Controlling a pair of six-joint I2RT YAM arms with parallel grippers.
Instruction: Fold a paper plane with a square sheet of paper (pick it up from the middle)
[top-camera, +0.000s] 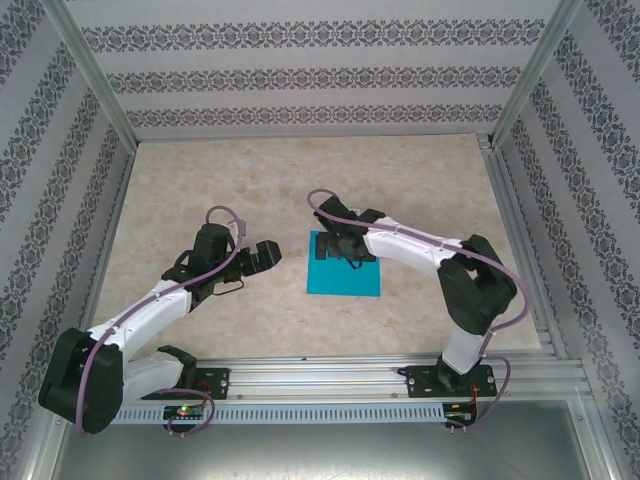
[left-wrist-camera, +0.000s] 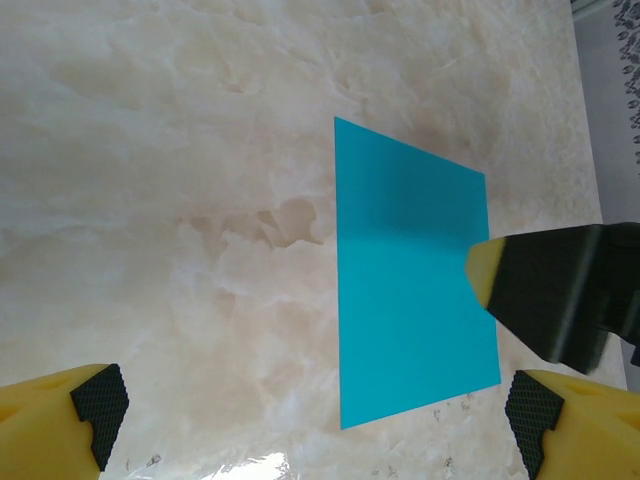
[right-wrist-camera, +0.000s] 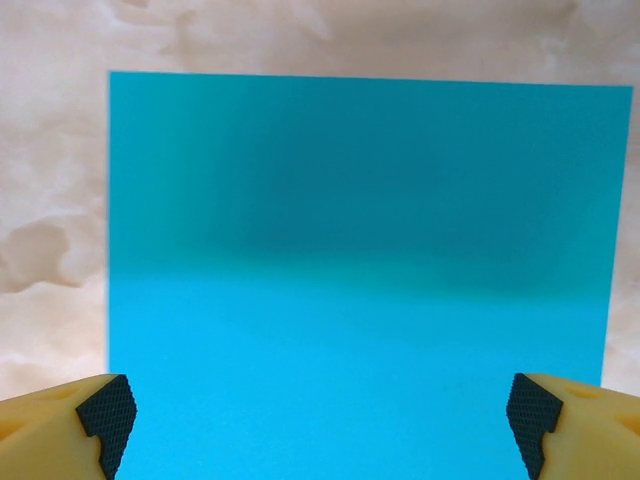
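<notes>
Looking down from the top view, I saw one thin teal-blue square sheet of paper (top-camera: 345, 275) lying flat on the pale marbled surface (top-camera: 250, 180), between the two arms and nearer the right one. The right pincer (top-camera: 345, 246) hung over the sheet's far part. The left pincer (top-camera: 268, 256) stood near its left edge, apart from it. I counted one sheet and two pincers, and saw no crease, so I judged that folding had not begun.

From the left wrist view, the left pincer (left-wrist-camera: 318, 405) stood wide open with nothing between its pads. The sheet (left-wrist-camera: 410, 290) lay flat ahead of it, with four plain corners. One yellow-tipped finger (left-wrist-camera: 485, 270) of the right pincer reached over the sheet's side.

From the right wrist view, the right pincer (right-wrist-camera: 320, 415) was also spread wide and gripped nothing, and the sheet (right-wrist-camera: 360, 260) lay smooth beneath it. I could not tell whether the pads touched the paper. By my reckoning the pick-up from the middle and every fold of the plane remained to be done.
</notes>
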